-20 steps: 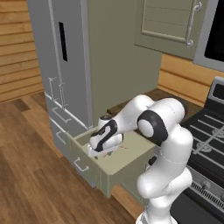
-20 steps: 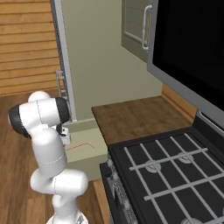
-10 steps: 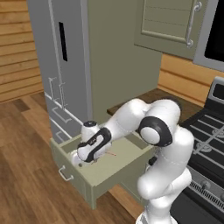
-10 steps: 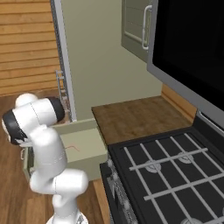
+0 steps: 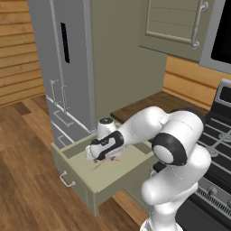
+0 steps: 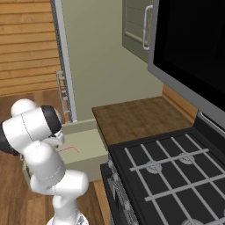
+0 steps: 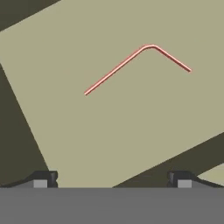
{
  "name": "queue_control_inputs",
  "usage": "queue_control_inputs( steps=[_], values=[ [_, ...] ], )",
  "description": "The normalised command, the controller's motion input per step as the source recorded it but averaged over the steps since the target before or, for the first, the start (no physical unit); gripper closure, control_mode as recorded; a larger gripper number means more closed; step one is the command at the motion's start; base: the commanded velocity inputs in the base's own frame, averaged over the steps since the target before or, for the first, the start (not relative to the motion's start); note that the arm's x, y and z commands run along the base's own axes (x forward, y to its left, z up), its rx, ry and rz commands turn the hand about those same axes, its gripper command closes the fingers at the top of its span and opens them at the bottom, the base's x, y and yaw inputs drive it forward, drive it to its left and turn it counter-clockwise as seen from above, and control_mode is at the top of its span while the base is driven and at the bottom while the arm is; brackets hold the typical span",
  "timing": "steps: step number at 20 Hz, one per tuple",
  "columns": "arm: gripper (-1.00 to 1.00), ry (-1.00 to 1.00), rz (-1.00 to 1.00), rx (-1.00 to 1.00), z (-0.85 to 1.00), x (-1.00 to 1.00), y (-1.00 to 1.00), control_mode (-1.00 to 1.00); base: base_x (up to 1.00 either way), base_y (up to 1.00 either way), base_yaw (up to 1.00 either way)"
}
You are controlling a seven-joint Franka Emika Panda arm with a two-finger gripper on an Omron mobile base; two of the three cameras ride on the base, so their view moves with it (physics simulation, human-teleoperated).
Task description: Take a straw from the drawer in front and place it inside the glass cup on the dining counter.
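The hand view looks straight down on the drawer floor, a flat, smooth sage-green panel, where the straw lies alone: a thin pink-red stick, bent a little off its middle rather than straight. The gripper hangs above it with its fingertips spread wide apart, holding nothing. From the left base view the gripper sits inside the pulled-out drawer, just over the straw, and the silver handle shows on the drawer front. The right base view shows the straw near the middle of the drawer, with bare floor all round it and a wood counter beside the drawer.
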Motion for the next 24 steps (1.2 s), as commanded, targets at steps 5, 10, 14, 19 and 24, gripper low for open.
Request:
queue_control_inputs(
  steps=[5, 10, 14, 19, 24],
  values=[
    [-1.00, 0.00, -0.21, 0.00, -0.05, 0.57, -0.48, -1.00, 0.00, 0.00, 0.00],
    [-1.00, 0.00, -0.17, 0.00, -0.16, 0.63, -0.15, -1.00, 0.00, 0.00, 0.00],
    [-1.00, 0.00, -0.17, 0.00, -0.27, 0.36, 0.00, -1.00, 0.00, 0.00, 0.00],
    [-1.00, 0.00, -0.21, 0.00, -0.32, 0.30, 0.00, -1.00, 0.00, 0.00, 0.00],
    [-1.00, 0.00, -0.21, 0.00, -0.26, 0.28, 0.02, -1.00, 0.00, 0.00, 0.00]
  ],
)
